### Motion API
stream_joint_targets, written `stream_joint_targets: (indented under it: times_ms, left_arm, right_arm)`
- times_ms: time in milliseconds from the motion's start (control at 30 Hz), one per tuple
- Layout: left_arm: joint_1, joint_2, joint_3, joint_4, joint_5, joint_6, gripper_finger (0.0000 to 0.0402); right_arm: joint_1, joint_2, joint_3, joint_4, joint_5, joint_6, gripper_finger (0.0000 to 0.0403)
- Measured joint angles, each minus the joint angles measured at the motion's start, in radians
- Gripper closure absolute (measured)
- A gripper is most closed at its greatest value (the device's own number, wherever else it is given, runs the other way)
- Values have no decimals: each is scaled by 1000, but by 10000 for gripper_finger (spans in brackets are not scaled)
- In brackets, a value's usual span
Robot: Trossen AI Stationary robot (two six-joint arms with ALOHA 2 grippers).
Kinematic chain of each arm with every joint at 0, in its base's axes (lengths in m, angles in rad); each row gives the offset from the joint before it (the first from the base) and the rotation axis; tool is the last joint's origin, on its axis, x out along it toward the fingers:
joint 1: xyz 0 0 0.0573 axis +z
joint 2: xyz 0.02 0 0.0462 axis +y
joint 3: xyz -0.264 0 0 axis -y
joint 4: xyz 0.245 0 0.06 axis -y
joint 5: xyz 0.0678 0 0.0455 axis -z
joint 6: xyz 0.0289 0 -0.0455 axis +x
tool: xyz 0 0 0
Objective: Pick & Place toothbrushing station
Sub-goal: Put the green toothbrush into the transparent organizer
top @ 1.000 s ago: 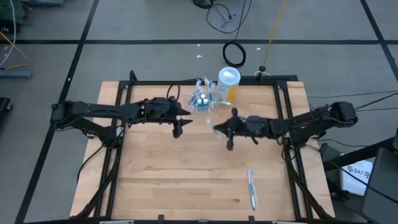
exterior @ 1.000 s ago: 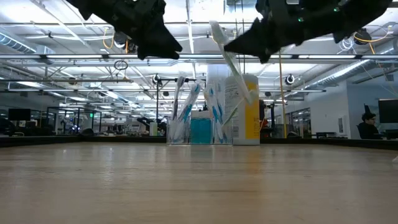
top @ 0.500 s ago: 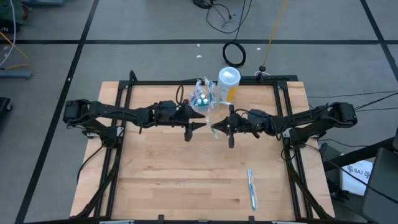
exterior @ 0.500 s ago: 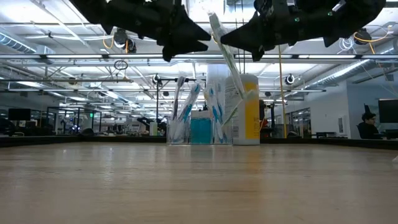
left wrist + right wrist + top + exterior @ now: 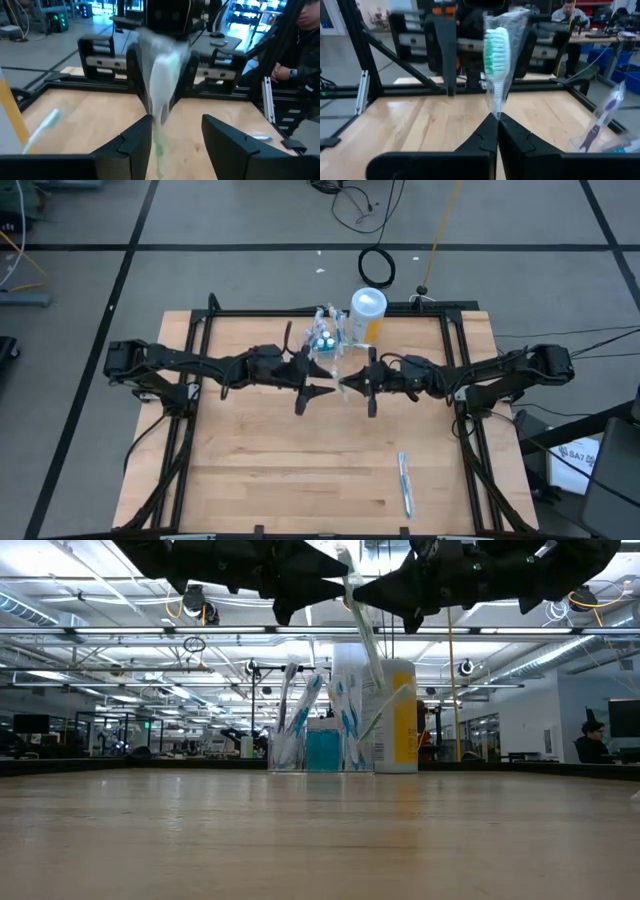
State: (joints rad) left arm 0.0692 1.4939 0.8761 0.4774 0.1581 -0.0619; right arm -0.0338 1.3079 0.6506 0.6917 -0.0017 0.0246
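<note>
My right gripper (image 5: 346,387) hangs over the middle of the table, shut on a green-and-white toothbrush in a clear wrapper (image 5: 496,55). My left gripper (image 5: 325,390) points level at it, open. Its two fingers stand on either side of the toothbrush (image 5: 161,95); whether they touch it I cannot tell. Behind both, at the far edge, the clear cup (image 5: 325,340) stands on the table with several toothbrushes upright in it and a teal tube (image 5: 322,752). My right gripper pinches the wrapped toothbrush just below its bristle head (image 5: 496,109) between its two shut fingers. The fingers lie level, coming from the table's right, across the brush. The brush is lifted clear and stands nearly upright, head up, with its handle (image 5: 372,650) slanting down below the fingers.
A yellow canister with a white lid (image 5: 367,315) stands beside the cup. Another wrapped toothbrush (image 5: 405,483) lies flat near the front right. Black frame rails (image 5: 190,450) run along the table's left, right and far sides. A person (image 5: 305,45) sits beyond the table.
My left gripper has moved toward the table's right, up to the toothbrush, and has tipped from slanting downward to nearly level. Its fingers have stayed open. The toothbrush has risen a little and tipped more upright.
</note>
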Motion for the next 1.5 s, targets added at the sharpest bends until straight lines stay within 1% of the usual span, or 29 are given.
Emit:
stream_joint_targets:
  times_ms: [100, 233, 367, 500, 633, 700, 800, 967, 1067, 1200, 1333, 1500]
  left_arm:
    - [0, 1, 0, 0, 0, -12, 222]
    - [2, 1, 0, 0, -1, -16, 222]
    - [2, 1, 0, 35, -2, -17, 222]
    - [2, 1, 0, 58, -2, -19, 222]
    - [2, 1, 0, 57, -2, -28, 222]
    - [2, 1, 0, 45, -2, -20, 226]
    - [2, 1, 0, 32, -5, -20, 249]
    - [3, 1, 0, 15, -16, -15, 311]
    - [2, 1, 0, 14, -41, -23, 344]
    - [2, 1, -1, 10, -58, -32, 377]
    - [3, 1, -1, 10, -58, -31, 389]
    - [2, 1, -1, -20, -101, -31, 380]
  right_arm:
    - [2, 0, 0, 34, 0, 0, 403]
    - [9, 0, 0, 37, 0, -4, 403]
    - [9, 7, 0, 54, 0, 13, 403]
    - [12, 72, 0, 162, 0, 32, 403]
    - [16, 155, 0, 285, -1, 32, 403]
    - [15, 177, 0, 322, 0, 32, 403]
    - [8, 182, 0, 334, -1, 32, 403]
    - [0, 183, 0, 328, -3, 31, 403]
    - [1, 183, 0, 323, -2, 31, 403]
    - [1, 183, 0, 310, -1, 5, 402]
    - [1, 183, 0, 307, 0, -11, 387]
    - [1, 183, 0, 279, 1, -7, 352]
